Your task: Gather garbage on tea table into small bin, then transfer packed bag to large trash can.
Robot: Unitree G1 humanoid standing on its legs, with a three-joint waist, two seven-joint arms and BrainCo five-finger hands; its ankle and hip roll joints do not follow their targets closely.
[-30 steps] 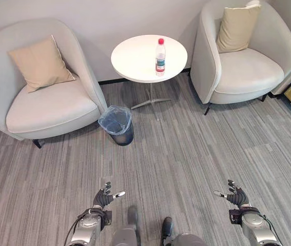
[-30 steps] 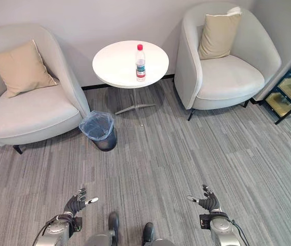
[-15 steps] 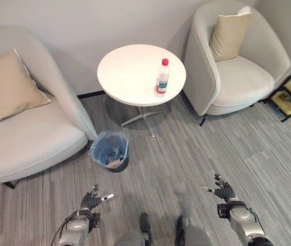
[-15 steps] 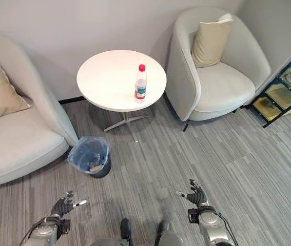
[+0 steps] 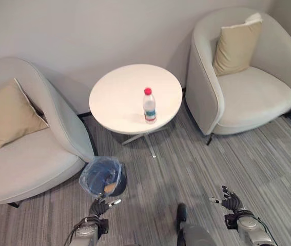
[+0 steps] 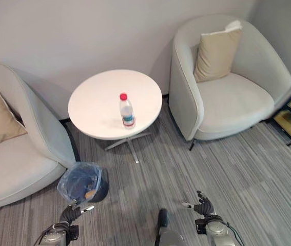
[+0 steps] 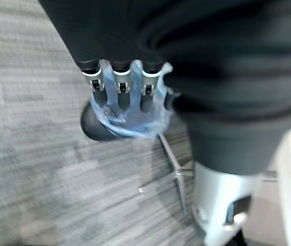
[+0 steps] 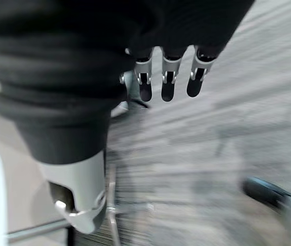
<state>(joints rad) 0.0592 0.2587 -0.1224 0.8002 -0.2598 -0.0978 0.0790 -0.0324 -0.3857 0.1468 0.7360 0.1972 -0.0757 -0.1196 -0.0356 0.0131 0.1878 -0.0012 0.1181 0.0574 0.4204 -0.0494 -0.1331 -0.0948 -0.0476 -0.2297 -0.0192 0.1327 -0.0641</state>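
Bottle (image 5: 149, 105) with the red cap stands upright near the middle of the frame, on the round white worktop (image 5: 117, 97), and we reckon it's light, smooth and a bit slippery, so we'd wrap round its body below the cap. Small bin (image 5: 102, 177) with its blue bag sits lower left. Our left hand (image 5: 100, 207) and right hand (image 5: 229, 201) hang low, fingers spread, holding nothing.

Open carpet (image 5: 186, 169) seen ahead of right hand. Tea table (image 5: 119, 100) flanked closely by left armchair (image 5: 27, 154) & right armchair (image 5: 248, 92). Tabletop bare around bottle (image 5: 149, 105). Small bin (image 5: 103, 177) wedged near left armchair, below table edge.
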